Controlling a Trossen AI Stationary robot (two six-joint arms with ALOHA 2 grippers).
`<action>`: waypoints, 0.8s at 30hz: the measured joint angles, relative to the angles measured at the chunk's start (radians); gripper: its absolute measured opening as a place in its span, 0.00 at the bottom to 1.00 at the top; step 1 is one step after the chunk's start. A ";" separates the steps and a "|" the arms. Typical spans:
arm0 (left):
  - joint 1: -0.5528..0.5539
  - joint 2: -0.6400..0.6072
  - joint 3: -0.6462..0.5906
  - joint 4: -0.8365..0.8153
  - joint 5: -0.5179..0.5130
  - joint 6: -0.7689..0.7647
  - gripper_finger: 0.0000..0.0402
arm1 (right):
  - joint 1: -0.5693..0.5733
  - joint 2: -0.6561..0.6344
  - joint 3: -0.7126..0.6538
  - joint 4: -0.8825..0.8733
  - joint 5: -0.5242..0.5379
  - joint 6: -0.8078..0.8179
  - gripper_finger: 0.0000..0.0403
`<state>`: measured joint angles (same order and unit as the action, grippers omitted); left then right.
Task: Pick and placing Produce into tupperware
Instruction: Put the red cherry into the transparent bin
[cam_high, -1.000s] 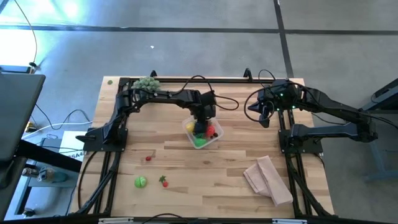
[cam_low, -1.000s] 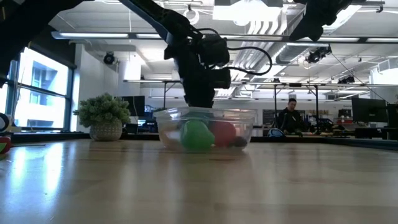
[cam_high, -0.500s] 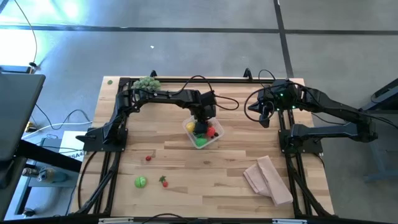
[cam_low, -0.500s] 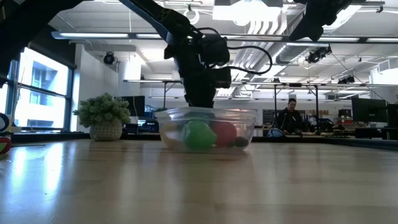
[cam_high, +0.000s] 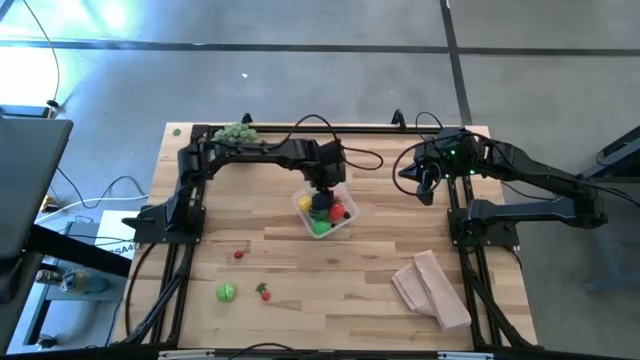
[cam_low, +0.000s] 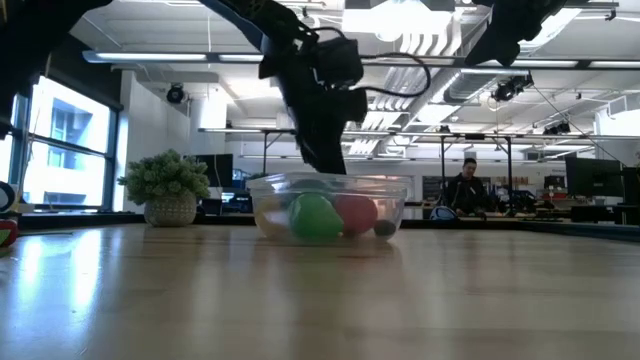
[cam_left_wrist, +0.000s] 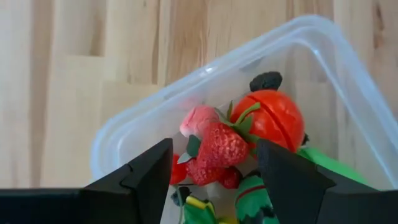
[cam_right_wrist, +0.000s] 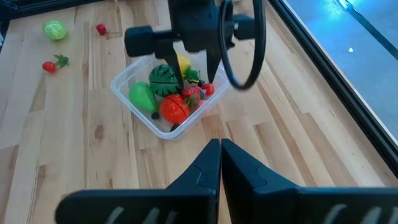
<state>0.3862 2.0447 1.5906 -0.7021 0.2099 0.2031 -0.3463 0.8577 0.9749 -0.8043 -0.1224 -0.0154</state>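
The left hand (cam_left_wrist: 214, 171) hangs at a slight tilt over the clear tupperware (cam_high: 303, 207) mid-bench (cam_high: 360, 270), fingers spread and empty above a strawberry (cam_left_wrist: 219, 146) and tomato (cam_left_wrist: 273, 118) lying inside. The right hand (cam_right_wrist: 220, 163) waits raised near the bench's far right side, fingers pressed together. A green fruit (cam_high: 226, 292) and two red pieces lie loose near the front left.

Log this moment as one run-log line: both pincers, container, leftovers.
left pincer: open above tupperware | strawberry: in tupperware, not held | right pincer: shut, parked far right | green fruit: on table
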 joint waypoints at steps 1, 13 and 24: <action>0.000 -0.010 0.000 -0.001 -0.004 0.000 0.55 | 0.000 0.000 0.000 0.000 0.000 0.000 0.01; -0.010 -0.161 0.000 -0.131 -0.016 -0.036 0.55 | 0.000 0.000 0.000 0.000 0.000 0.000 0.01; -0.170 -0.341 0.000 -0.331 -0.154 -0.159 0.55 | 0.000 0.000 0.000 0.000 0.000 0.000 0.01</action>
<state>0.2166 1.7037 1.5909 -1.0330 0.0564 0.0439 -0.3464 0.8577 0.9749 -0.8043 -0.1226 -0.0154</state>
